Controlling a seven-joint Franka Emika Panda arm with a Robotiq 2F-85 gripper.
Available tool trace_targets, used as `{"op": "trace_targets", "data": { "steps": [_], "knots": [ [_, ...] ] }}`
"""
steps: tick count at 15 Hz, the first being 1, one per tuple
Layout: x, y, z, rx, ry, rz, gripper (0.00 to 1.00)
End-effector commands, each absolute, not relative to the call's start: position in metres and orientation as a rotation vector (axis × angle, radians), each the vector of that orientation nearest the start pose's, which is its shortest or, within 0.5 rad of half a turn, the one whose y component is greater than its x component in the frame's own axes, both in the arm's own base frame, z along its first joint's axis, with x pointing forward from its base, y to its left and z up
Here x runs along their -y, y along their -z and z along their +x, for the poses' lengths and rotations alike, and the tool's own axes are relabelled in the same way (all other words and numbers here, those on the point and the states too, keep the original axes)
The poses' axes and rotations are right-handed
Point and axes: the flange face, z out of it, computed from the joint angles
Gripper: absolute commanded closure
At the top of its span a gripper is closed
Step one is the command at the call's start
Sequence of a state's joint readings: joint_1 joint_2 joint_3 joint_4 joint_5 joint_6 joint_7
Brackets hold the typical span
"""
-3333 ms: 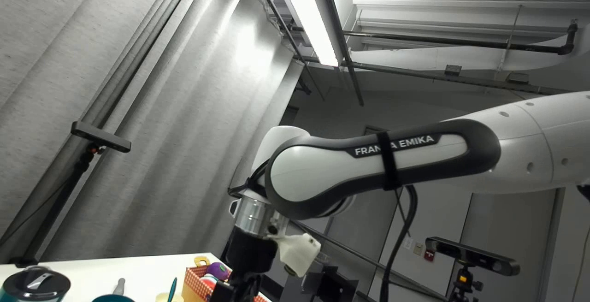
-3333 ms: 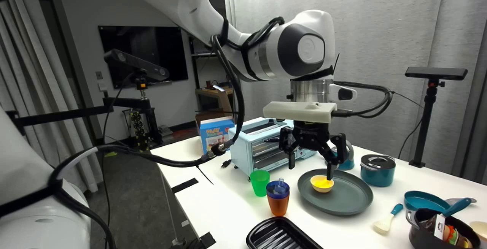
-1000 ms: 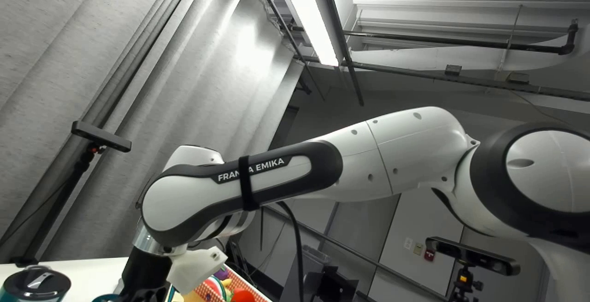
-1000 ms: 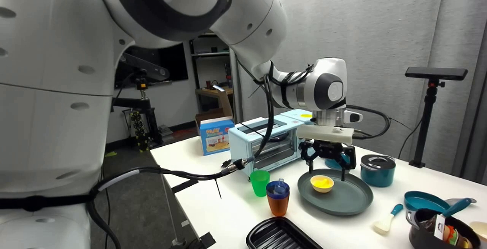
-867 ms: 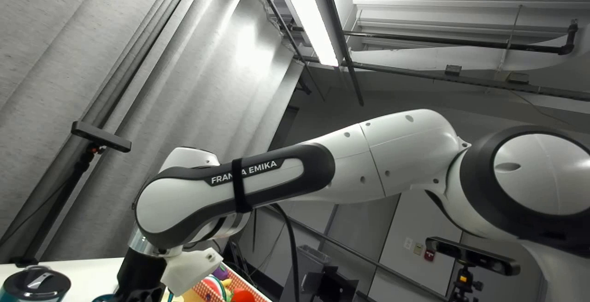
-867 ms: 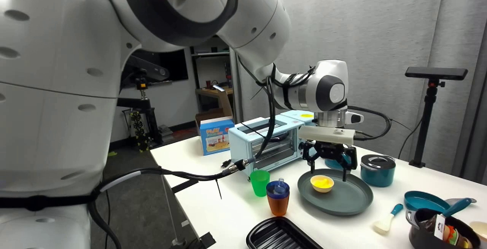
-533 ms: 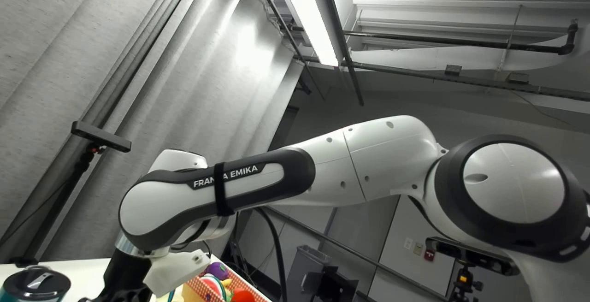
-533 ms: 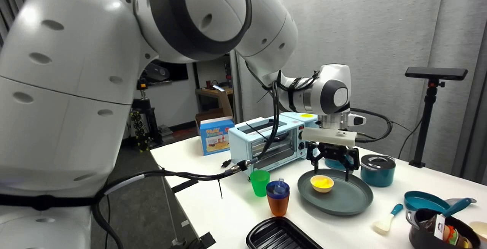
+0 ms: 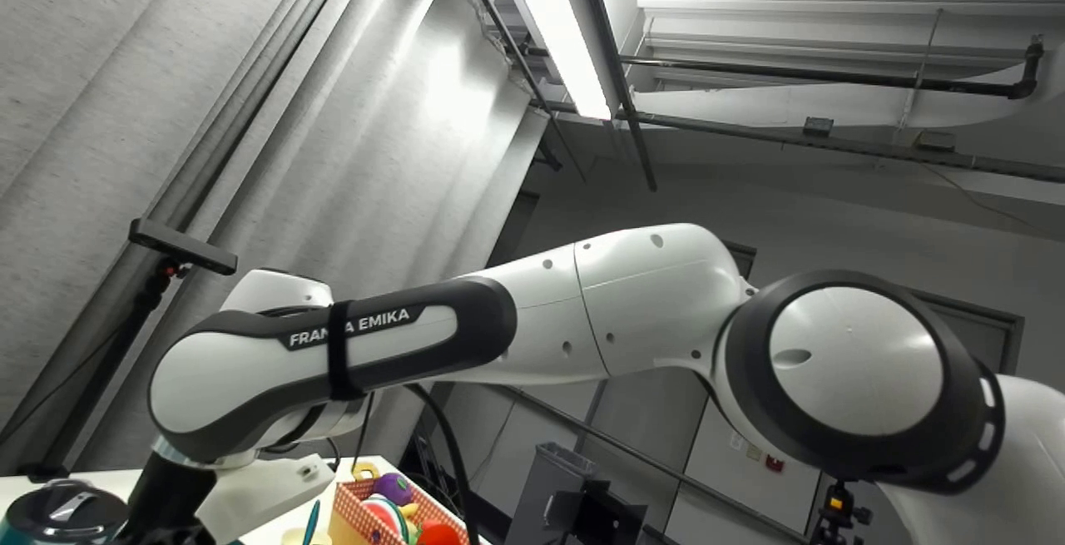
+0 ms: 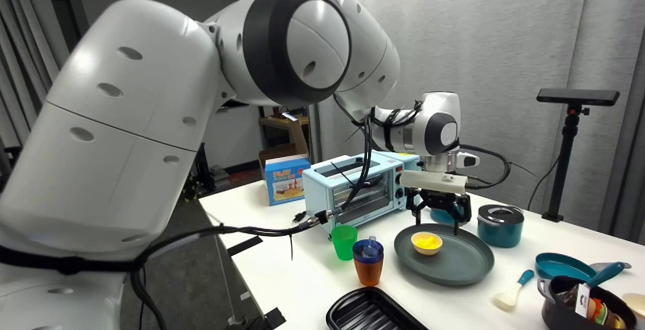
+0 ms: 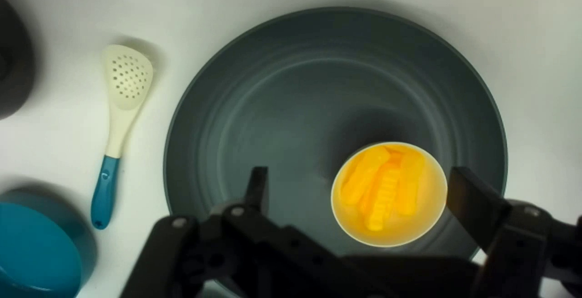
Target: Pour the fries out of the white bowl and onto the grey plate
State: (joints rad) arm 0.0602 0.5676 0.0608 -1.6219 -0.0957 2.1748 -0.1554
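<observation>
The white bowl, cream-looking here, sits upright on the grey plate in an exterior view (image 10: 427, 252) and in the wrist view (image 11: 432, 204). Several yellow fries (image 11: 384, 189) lie inside it. The round grey plate (image 11: 291, 84) lies flat on the table; it also shows in an exterior view (image 10: 456, 272). My gripper (image 10: 437, 225) points down over the far part of the plate, behind and above the bowl. In the wrist view my gripper (image 11: 359, 170) is open with nothing held. The bowl appears between the fingers, nearer the right finger (image 11: 477, 202); contact cannot be told.
A light blue toaster oven (image 10: 352, 189) stands behind the plate. A green cup (image 10: 344, 242) and an orange cup (image 10: 368, 269) stand beside it. A lidded teal pot (image 10: 500, 229), a slotted spoon (image 11: 129, 79), a teal pan (image 11: 41, 248) and a black tray (image 10: 373, 310) lie around.
Over three seconds my open gripper has moved lower and farther back in an exterior view. In the last half second it shifts slightly left there. The bowl, fries and plate have not moved.
</observation>
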Motion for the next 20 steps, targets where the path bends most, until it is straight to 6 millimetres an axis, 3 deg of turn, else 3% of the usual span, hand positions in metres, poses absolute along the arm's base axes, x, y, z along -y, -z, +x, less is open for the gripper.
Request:
{"op": "trace_targets", "data": {
  "steps": [1,10,20],
  "knots": [
    [-0.076,-0.291,0.685,0.512,-0.023,-3.145,0.00],
    [-0.069,-0.283,0.691,0.494,-0.005,-3.180,0.00],
    [-0.061,-0.252,0.708,0.460,-0.023,-3.205,0.00]
  ]
}}
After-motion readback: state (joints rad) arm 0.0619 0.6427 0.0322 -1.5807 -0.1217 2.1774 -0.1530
